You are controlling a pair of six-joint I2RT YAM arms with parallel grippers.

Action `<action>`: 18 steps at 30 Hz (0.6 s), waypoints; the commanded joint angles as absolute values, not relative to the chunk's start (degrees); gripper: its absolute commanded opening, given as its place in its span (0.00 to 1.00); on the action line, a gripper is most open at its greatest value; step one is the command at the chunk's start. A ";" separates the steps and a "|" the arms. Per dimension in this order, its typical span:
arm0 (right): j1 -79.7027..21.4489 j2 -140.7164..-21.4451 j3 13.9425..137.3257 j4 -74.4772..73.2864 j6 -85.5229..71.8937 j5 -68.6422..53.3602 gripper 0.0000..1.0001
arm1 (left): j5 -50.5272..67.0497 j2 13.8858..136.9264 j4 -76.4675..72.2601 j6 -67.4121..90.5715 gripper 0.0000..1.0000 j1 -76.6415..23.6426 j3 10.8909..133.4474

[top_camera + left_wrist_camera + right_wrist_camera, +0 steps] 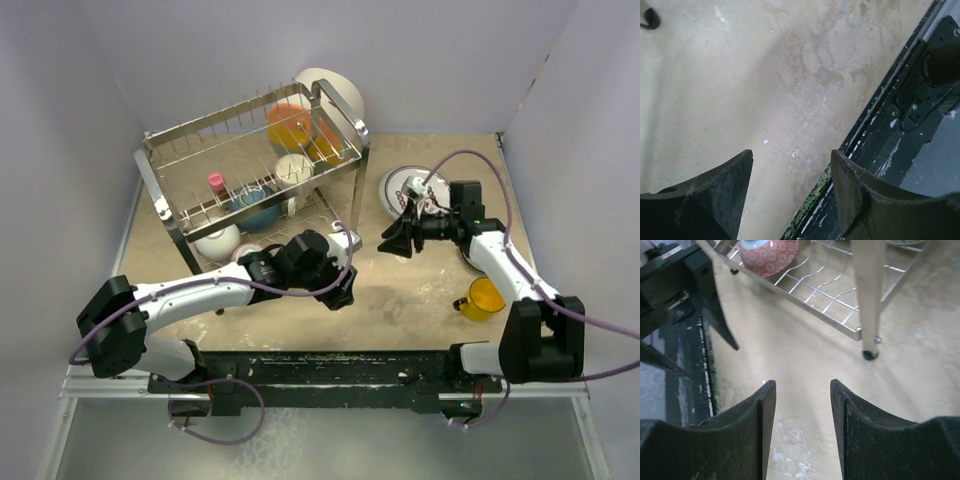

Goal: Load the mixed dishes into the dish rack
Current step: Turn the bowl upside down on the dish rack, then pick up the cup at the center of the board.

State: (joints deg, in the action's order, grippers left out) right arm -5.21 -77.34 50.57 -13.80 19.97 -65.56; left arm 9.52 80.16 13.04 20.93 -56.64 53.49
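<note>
1. Your left end effector (343,297) hangs over the bare beige table (420,300), just in front of the front right leg of the large two-tier chrome wire dish rack (340,103)
2. In the left wrist view its jaws stand wide, with nothing between them; below them you see only stained table and the black rail (880,130) at the near edge
3. Your right end effector (388,243) points left toward the rack, near the left one but apart from it
4. In the right wrist view its jaws are parted and empty, and you look past them at the rack's steel leg (867,290) and lower wire shelf (825,300)
5. The round white plate with red lettering (400,185) lies flat on the table just right of the rack, behind the right end effector
6. The yellow cup (485,298) sits on the table near the right arm's base, well apart from the rack
7. The white bowl (217,243) rests on the lower tier at the front left, and a small bowl with a red-speckled outside (771,252) sits beside it on the same shelf
8. The dark blue bowl (255,210) sits in the rack; you cannot tell which tier from these views
9. The orange dishes (290,125) stand in the upper tier at the far right, and the small pink piece (216,182) stands in the rack near the blue bowl
</note>
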 commanded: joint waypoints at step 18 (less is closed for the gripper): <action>8.35 -59.30 60.50 -39.89 42.98 -29.60 0.80 | 8.06 62.58 -22.64 25.98 0.96 -62.67 38.73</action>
